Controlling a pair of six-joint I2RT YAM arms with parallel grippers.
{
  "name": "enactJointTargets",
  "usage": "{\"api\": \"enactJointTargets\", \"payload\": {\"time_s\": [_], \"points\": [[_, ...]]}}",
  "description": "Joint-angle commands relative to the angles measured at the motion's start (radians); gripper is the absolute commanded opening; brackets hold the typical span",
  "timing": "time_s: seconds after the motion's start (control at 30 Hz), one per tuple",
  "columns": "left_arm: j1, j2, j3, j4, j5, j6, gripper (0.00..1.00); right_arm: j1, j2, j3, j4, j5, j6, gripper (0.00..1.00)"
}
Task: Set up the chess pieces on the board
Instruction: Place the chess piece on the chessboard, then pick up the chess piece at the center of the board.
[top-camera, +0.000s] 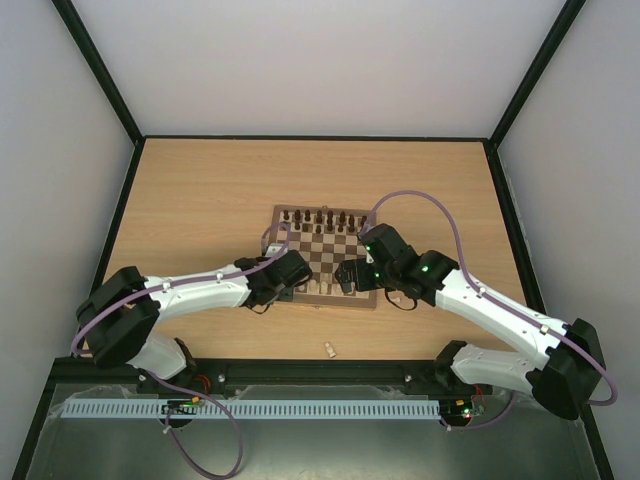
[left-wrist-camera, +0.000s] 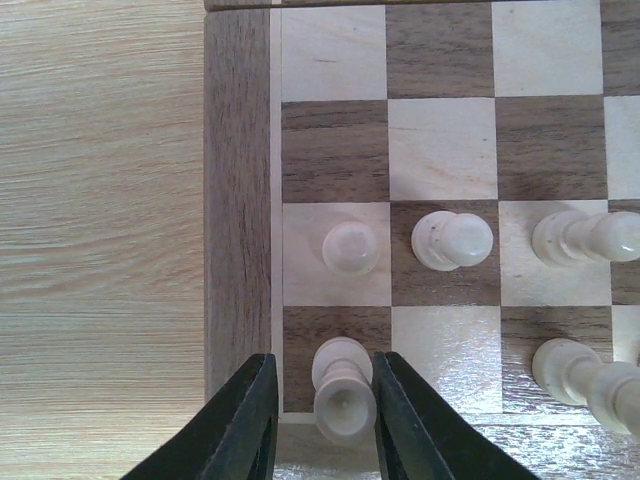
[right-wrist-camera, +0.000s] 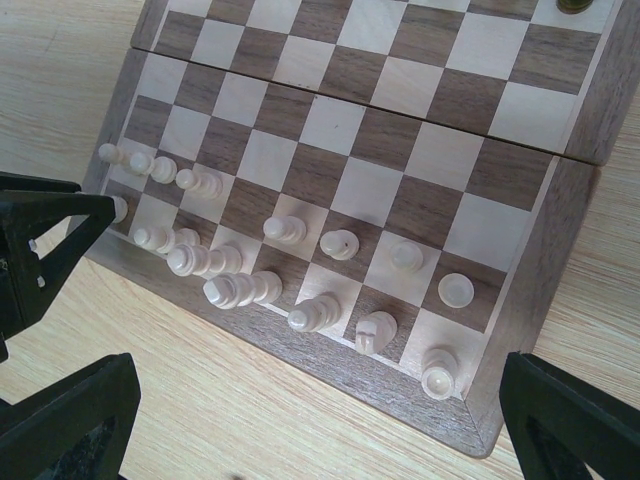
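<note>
While the left gripper (left-wrist-camera: 325, 365) straddles a pale rook (left-wrist-camera: 343, 400) on the near-left corner square of the board (left-wrist-camera: 237, 200), its jaws stand slightly parted. There's a clear gap between the rook and one finger, the other finger is right against it, so no clamp. Rook is upright.

Right gripper (right-wrist-camera: 320, 365) is spread wide and holds nothing, over the board's near edge toward the right corner.

Board sits mid-table (top-camera: 200, 200). Pale pieces (right-wrist-camera: 285, 229) stand in its two near rows, and dark pieces (top-camera: 320, 217) line its far edge. One stray pale piece (top-camera: 329, 349) lies off-board on the table, close to the table's near edge.
</note>
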Motion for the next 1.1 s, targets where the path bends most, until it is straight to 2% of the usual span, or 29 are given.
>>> {"api": "enactJointTargets", "payload": {"time_s": [0.0,0.2,0.3,0.43,0.63,0.87,1.0,1.07], "points": [[-0.008,-0.033,0.005,-0.022,-0.013,-0.005,0.3,-0.002,0.001,-0.013,-0.008,-0.009,-0.012,0.99],[-0.048,-0.118,0.057,-0.074,-0.053,-0.015,0.35,-0.002,0.005,-0.01,-0.014,0.015,-0.01,0.99],[-0.068,-0.19,0.057,-0.081,-0.054,-0.017,0.42,-0.002,0.011,-0.008,-0.017,0.022,-0.008,0.99],[-0.105,-0.326,0.02,-0.068,-0.044,-0.01,0.52,-0.002,0.026,-0.007,-0.017,0.022,-0.01,0.99],[-0.115,-0.527,-0.066,-0.023,0.027,0.002,0.62,-0.002,0.048,0.005,-0.034,0.006,-0.008,1.0],[-0.114,-0.675,-0.165,0.04,0.082,0.009,0.78,0.001,0.041,0.055,-0.179,-0.063,0.023,0.86],[-0.114,-0.758,-0.217,0.072,0.082,0.013,0.98,0.027,-0.009,0.085,-0.293,-0.087,0.055,0.79],[-0.115,-0.797,-0.239,0.076,0.076,0.014,0.99,0.064,-0.026,0.109,-0.343,-0.097,0.077,0.77]]}}
